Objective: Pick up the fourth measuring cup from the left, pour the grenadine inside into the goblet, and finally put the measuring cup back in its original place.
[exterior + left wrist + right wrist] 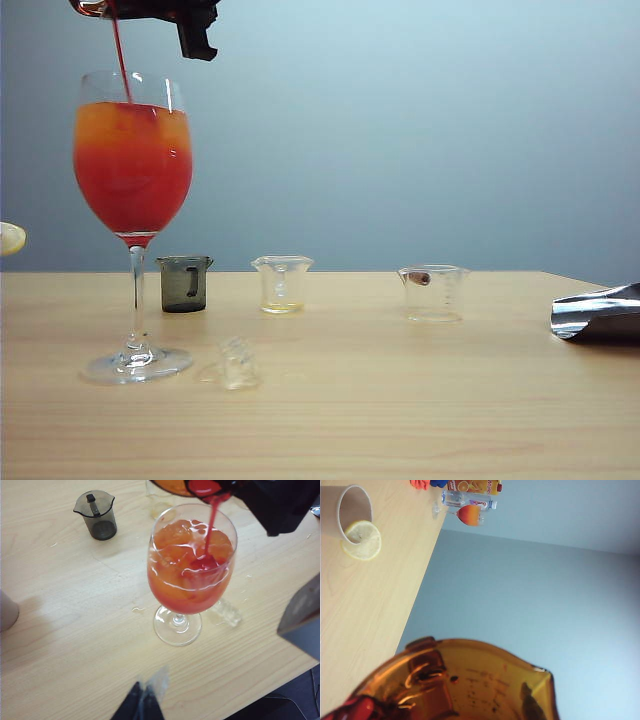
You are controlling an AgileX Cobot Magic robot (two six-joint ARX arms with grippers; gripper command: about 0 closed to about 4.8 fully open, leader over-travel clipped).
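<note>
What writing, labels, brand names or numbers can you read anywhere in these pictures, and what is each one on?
Nothing reads for certain.
Orange carton, right wrist view: white lettering, too small to read.
Clear bottle: blue-and-red label, blurred, unreadable.
Fourth measuring cup in the right gripper: faint scale marks, no legible numbers.
Clear cups on the table: printed graduations, too small to read.

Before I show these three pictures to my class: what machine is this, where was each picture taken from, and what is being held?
It is a robot with two arms. One picture looks across the table; the other two come from cameras on the wrists. The right gripper, above the wine glass, holds a small red-brown cup tipped over, and red syrup streams into the orange drink. The left gripper hangs nearby, holding nothing. A grey cup and two clear cups stand behind.
</note>
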